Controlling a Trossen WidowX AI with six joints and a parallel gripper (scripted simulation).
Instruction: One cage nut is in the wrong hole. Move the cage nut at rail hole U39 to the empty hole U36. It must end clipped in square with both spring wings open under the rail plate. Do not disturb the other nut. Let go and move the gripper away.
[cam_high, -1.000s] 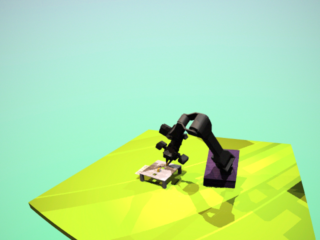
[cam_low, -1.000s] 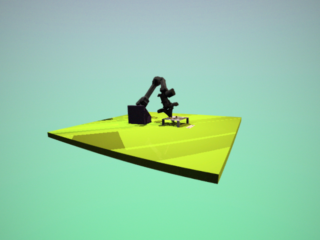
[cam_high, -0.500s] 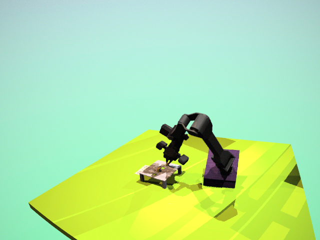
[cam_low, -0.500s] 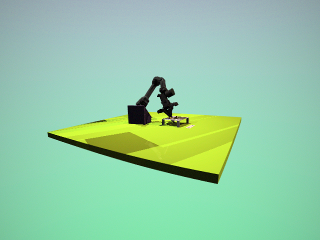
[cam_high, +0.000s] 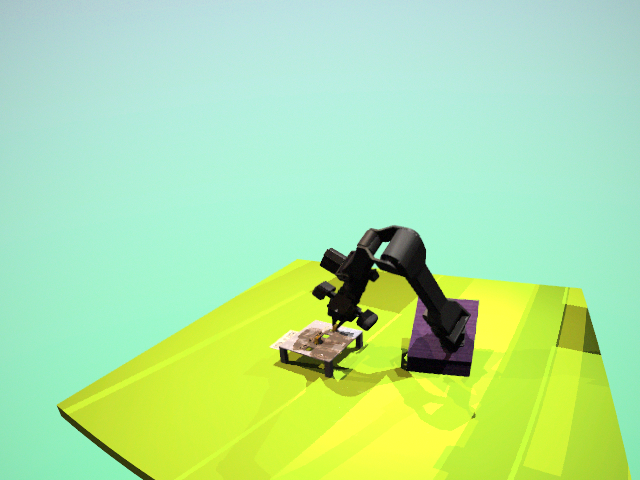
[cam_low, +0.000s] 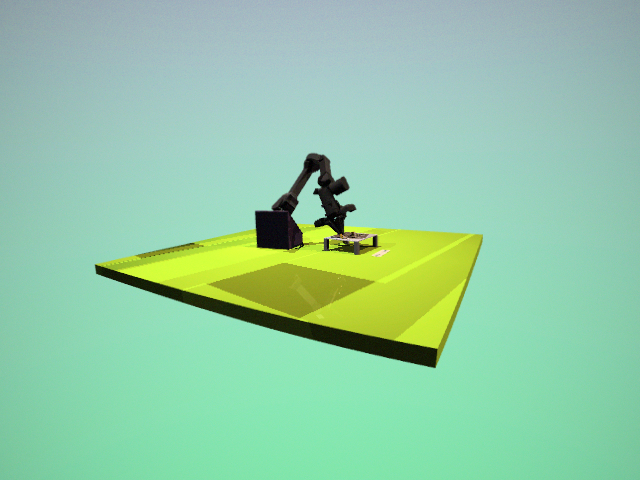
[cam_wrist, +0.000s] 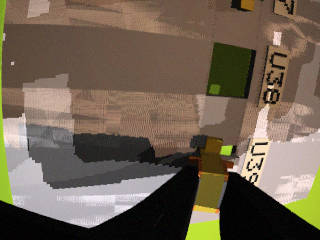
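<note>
Wrist view: near-shut gripper (cam_high: 334, 328) (cam_low: 341, 233) (cam_wrist: 208, 180) pinching brass cage nut (cam_high: 334, 326) (cam_wrist: 212, 175) at near hole beside U39 label (cam_wrist: 256, 162), with possible snagging or slipping if lifted while tilted or with spring wings still caught under rail plate (cam_high: 338, 352) (cam_low: 336, 238) (cam_wrist: 115, 57).
</note>
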